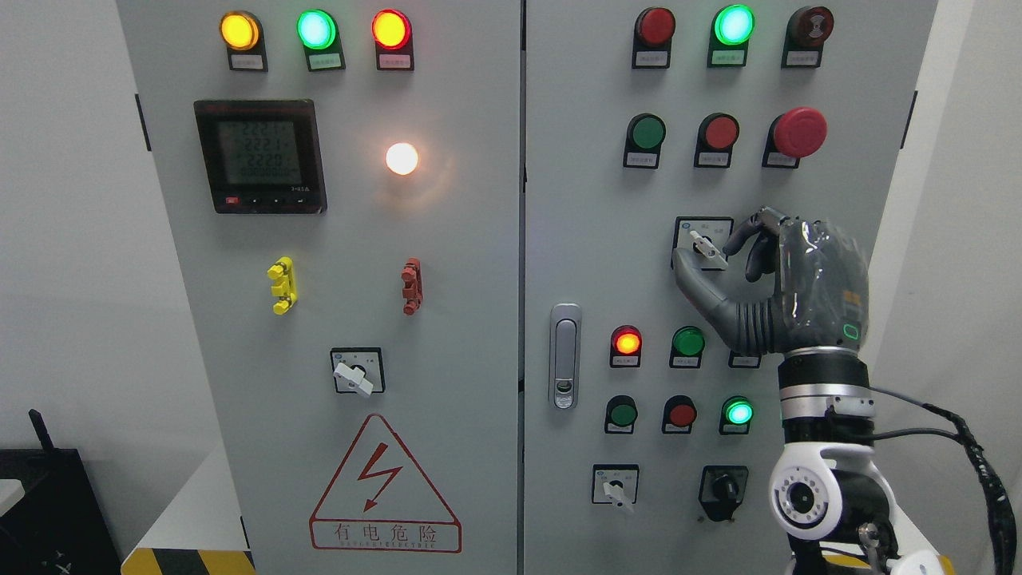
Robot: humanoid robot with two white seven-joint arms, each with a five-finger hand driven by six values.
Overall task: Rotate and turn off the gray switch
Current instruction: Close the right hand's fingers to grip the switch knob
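The gray switch (706,247) is a white-gray rotary knob on a square black-framed plate, on the right door of the gray control cabinet (479,319). Its lever is tilted, running from upper left to lower right. My right hand (707,254) comes up from the lower right and has its thumb and index finger around the knob. The thumb (688,273) is a little off its lower left, and the index fingertip (738,235) curls against its right end. The other fingers are bent behind them. The left arm does not show.
Lit and unlit round lamps and push buttons surround the switch, with a red mushroom stop button (799,132) above right. A door latch handle (564,355) sits to the left. Similar rotary switches (354,375) (615,487) and a black one (722,487) lie lower down.
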